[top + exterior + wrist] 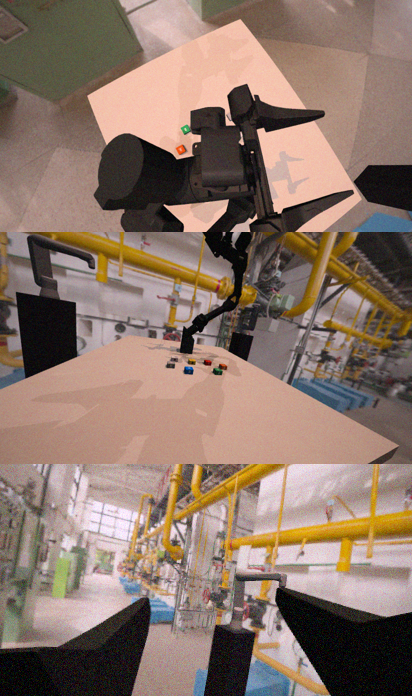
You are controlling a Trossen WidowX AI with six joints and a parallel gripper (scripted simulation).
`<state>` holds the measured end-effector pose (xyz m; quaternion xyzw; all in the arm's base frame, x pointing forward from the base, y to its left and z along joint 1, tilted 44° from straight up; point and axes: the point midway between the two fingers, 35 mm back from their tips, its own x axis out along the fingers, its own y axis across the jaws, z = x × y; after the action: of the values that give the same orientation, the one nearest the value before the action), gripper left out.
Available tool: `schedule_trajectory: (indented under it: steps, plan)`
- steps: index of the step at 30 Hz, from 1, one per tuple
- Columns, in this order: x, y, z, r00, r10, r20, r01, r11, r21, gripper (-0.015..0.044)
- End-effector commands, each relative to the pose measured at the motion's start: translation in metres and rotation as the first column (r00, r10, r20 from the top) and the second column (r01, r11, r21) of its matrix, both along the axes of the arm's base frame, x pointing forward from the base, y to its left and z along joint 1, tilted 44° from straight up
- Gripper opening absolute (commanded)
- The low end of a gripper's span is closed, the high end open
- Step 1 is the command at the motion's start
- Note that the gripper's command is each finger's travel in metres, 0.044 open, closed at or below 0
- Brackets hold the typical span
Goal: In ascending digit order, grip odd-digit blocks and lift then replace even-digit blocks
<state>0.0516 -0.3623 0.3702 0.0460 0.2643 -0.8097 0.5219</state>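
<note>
My gripper (338, 152) (214, 599) is open and empty, raised high above the table. Several small blocks stand in a loose ring near the arm's base: a green block (185, 129) (217, 371), an orange block (180, 149) (222, 366), a red block (207, 362), a yellow block (192, 361), a blue block (188, 370), a front grey block (229, 116) (170, 364) and a rear grey block (174, 359). The green block's digit looks like a 2; the others are too small or blurred to read. The arm hides most blocks in the top view. The wrist view shows no blocks.
The pale table (138, 95) (259, 419) bears the arm's base (186, 345) at its far end in the exterior view. Black pedestals (47, 335) (241, 344) (229, 659) stand beyond the table's edges. Arm shadows fall across the table top.
</note>
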Motion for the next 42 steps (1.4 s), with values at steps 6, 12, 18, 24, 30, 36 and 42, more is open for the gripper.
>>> schedule_trajectory:
  steps: [6,12,18,24,30,36,42]
  plan:
    - [0.057,-0.017,-0.102,0.945,0.325,-0.041,-0.287,0.882,0.374,0.04]
    - [0.108,0.008,-0.217,0.775,0.621,0.115,-0.51,0.509,0.693,0.04]
    - [0.144,0.081,-0.321,0.528,0.712,0.462,-0.621,-0.048,0.782,0.04]
    - [0.158,0.192,-0.388,0.27,0.451,0.851,-0.646,-0.57,0.507,0.04]
    - [0.16,0.23,-0.398,0.196,0.293,0.936,-0.655,-0.672,0.347,0.04]
    - [0.16,0.23,-0.398,0.196,0.293,0.936,-0.655,-0.672,0.347,0.04]
    - [0.16,0.23,-0.398,0.196,0.293,0.936,-0.655,-0.672,0.347,0.04]
